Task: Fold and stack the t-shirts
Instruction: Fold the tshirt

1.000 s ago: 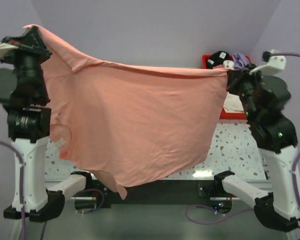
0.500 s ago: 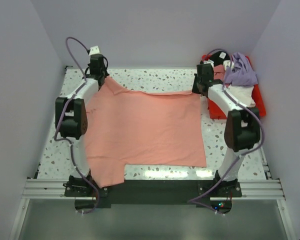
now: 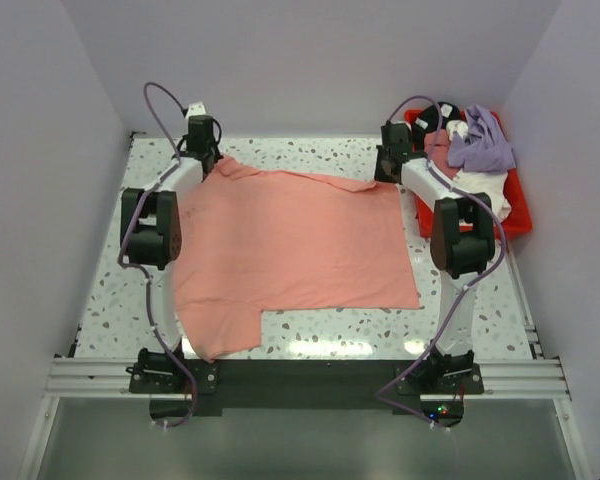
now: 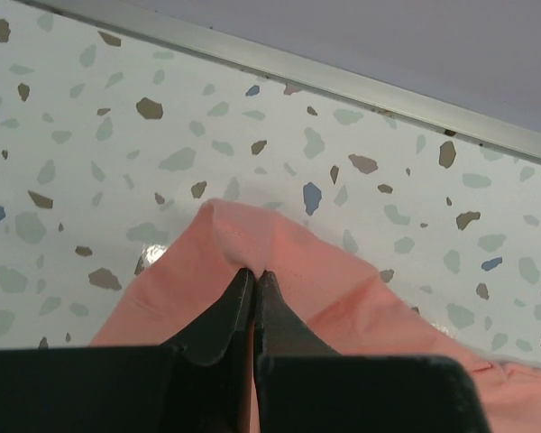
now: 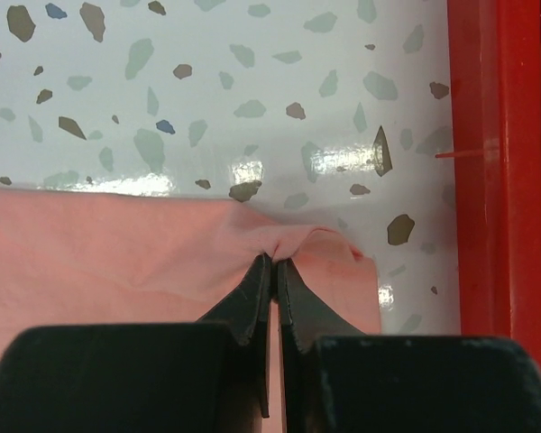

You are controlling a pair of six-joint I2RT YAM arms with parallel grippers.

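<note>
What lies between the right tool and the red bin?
The pink shirt corner that the right tool pinches, then bare table; the right wrist view shows it.

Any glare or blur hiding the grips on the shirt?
Top external: reflections streak the table along its near edge, otherwise sharp. Right wrist: glare patches on the table beyond the pink shirt, clear of the right gripper. Left wrist: one small glint beside the shirt; the left gripper reads clearly.
</note>
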